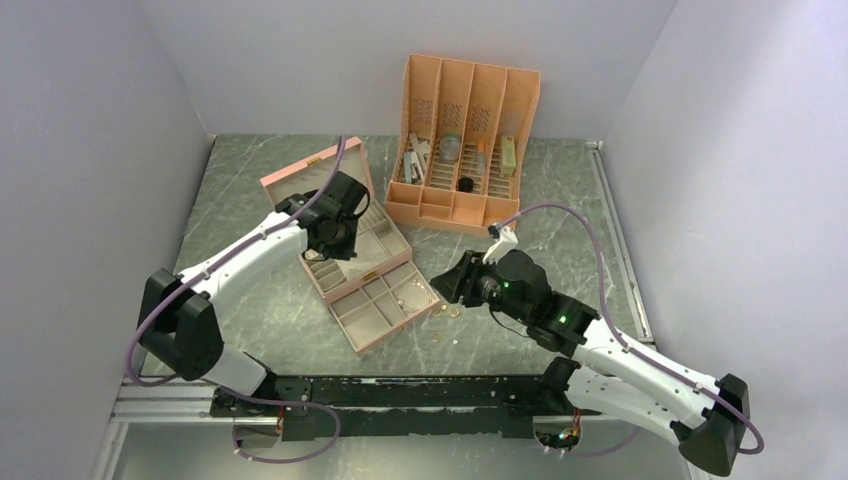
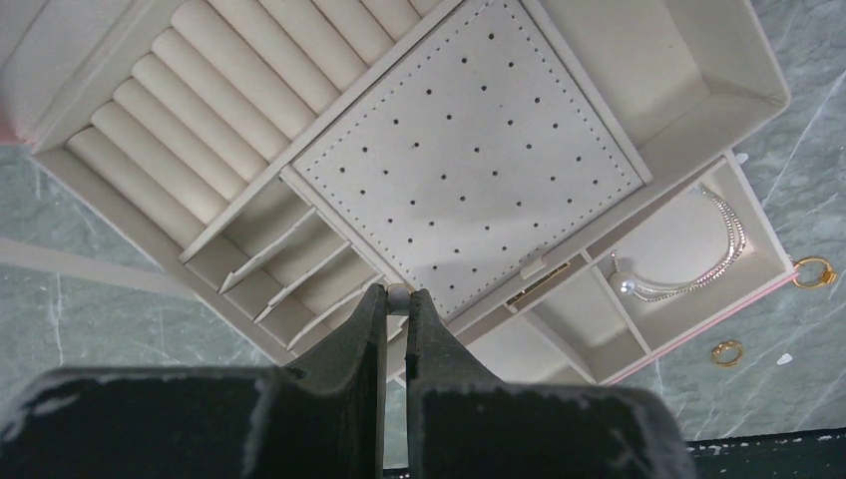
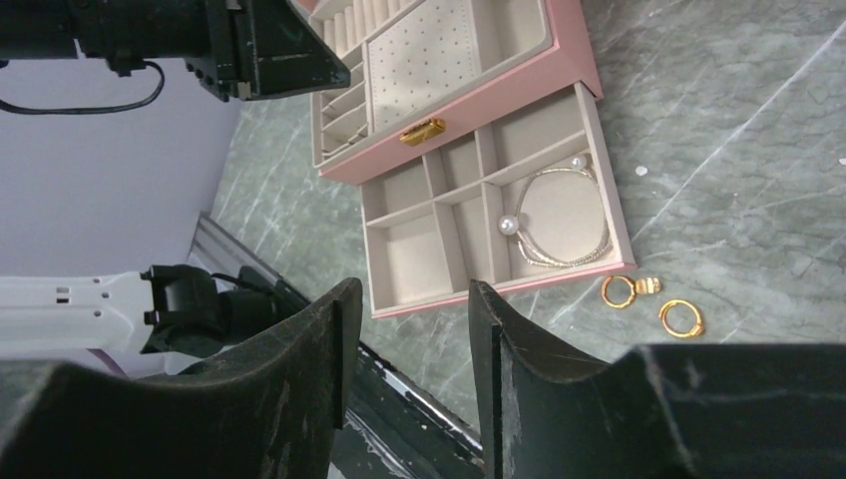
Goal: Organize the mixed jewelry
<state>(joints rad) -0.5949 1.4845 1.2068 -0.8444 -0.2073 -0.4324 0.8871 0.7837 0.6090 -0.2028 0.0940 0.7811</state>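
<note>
The left gripper [image 2: 397, 299] hangs over the open pink jewelry box [image 1: 352, 262], which sits left of the table's [image 1: 560, 215] middle. Its jaws are pressed almost together above the edge of the perforated pad [image 2: 469, 150]. A tiny pale speck shows at the tips, but I cannot tell what it is. The right gripper [image 3: 409, 304] hovers near the table's middle, just right of the box, with its jaws apart and nothing between them. The box's drawer [image 3: 469, 225] is pulled out toward the near edge, and a silvery chain with a pearl [image 3: 559, 225] lies in its end compartment. Two gold rings [image 3: 627, 290] lie on the bare table just outside the drawer's right corner, close together and not touching it. An orange organizer [image 1: 465, 140] stands at the far edge, well apart from the rings.
</note>
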